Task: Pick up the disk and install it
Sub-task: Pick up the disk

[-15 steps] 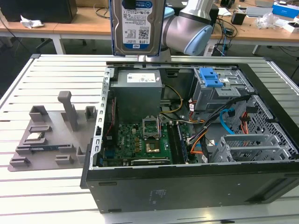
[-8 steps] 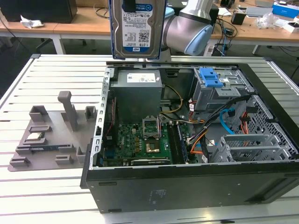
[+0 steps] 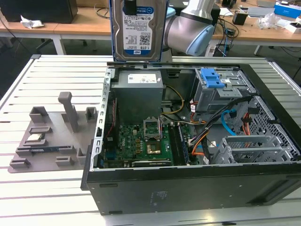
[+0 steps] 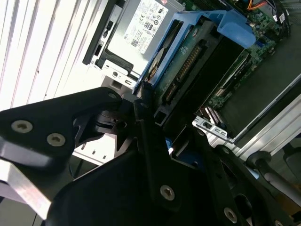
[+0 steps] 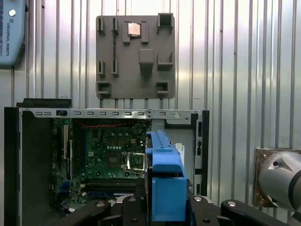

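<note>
Disk (image 3: pixel 139 33) hangs upright in the air, label facing the exterior view, just over the far edge of the open computer case (image 3: pixel 188 190). The gripper (image 5: pixel 167 200) is clamped on the disk's two flat faces. A grey parts tray (image 3: pixel 51 141) sits on the slatted table (image 3: pixel 28 197), at the exterior view's left of the case.

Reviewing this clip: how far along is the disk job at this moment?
Done: the pick-up. The disk, a silver metal hard drive in a bright blue plastic bracket, hangs upright in the gripper, off the grey plastic parts tray. In hand: it is held over the open black computer case. Left: the install, as the disk sits in no bay yet.
</note>
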Controlling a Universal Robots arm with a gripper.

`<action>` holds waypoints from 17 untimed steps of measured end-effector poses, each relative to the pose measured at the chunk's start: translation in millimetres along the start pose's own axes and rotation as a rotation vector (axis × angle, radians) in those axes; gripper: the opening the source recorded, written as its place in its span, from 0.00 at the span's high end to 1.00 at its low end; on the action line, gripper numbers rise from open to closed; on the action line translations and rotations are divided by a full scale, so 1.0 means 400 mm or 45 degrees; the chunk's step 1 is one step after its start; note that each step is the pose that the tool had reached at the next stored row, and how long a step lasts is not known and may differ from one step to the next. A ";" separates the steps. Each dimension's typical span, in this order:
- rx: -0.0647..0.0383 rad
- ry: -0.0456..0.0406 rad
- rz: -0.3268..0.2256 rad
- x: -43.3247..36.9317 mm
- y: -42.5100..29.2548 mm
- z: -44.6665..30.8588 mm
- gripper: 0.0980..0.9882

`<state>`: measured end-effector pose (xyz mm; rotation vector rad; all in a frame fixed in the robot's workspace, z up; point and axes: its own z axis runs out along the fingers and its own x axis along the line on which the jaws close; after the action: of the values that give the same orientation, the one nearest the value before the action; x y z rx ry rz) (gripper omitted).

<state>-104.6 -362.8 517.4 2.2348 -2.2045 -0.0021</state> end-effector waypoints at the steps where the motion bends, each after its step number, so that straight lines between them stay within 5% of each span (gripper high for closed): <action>1: 0.000 0.000 0.000 0.002 0.000 0.002 0.70; 17: 0.000 0.001 0.000 0.037 0.000 0.024 0.70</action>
<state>-104.6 -377.7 507.8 2.2344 -2.2041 -0.0013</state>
